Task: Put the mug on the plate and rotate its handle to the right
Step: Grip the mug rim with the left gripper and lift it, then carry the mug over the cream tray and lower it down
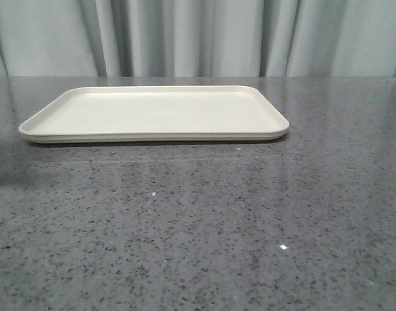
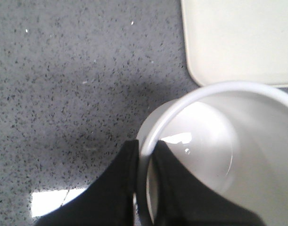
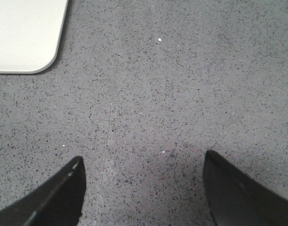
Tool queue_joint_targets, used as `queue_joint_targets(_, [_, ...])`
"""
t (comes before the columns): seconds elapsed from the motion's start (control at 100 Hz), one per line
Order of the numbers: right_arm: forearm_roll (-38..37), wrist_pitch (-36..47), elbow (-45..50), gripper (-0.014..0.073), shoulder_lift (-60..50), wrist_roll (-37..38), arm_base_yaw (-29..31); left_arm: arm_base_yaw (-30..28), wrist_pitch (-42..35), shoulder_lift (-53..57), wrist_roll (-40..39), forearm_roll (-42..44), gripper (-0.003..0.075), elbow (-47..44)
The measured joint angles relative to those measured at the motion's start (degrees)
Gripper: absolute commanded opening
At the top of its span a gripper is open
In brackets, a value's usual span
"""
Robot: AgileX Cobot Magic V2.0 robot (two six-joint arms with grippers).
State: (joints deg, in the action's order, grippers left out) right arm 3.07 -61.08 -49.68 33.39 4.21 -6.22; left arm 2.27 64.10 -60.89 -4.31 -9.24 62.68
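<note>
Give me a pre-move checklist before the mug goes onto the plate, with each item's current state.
1. Left end effector gripping the mug by its rim, one finger inside and one outside: ok.
2. Plate bare in the front view: ok.
3. Mug over the plate: not ok; it overlaps only the plate's corner, mostly above the table.
4. Right end effector open, holding nothing, off the plate: ok.
5. Handle direction: cannot tell; the handle shows in no view.
6. Mug height above the table: cannot tell.
</note>
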Motion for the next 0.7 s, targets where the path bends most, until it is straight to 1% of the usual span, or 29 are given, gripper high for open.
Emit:
queue_joint_targets(0.17, [0.0, 0.0, 0.0, 0.053, 0.0, 0.0, 0.0, 1.3, 0.0, -2.5, 0.1, -0.8, -0.002, 4.0])
queue_joint_targets(0.38, [0.0, 0.0, 0.0, 0.053, 0.0, 0.0, 0.0, 8.0, -1.5, -10.0, 0.1, -0.9, -0.002, 9.5])
queue_joint_targets(0.5, [0.0, 0.0, 0.0, 0.053, 0.0, 0.0, 0.0, 12.0, -2.3, -16.2, 0.1, -1.0, -0.002, 14.4])
queue_joint_targets(0.7, [0.0, 0.0, 0.0, 0.053, 0.0, 0.0, 0.0, 16.1, -2.7, -26.2, 0.1, -1.2, -0.002, 23.2])
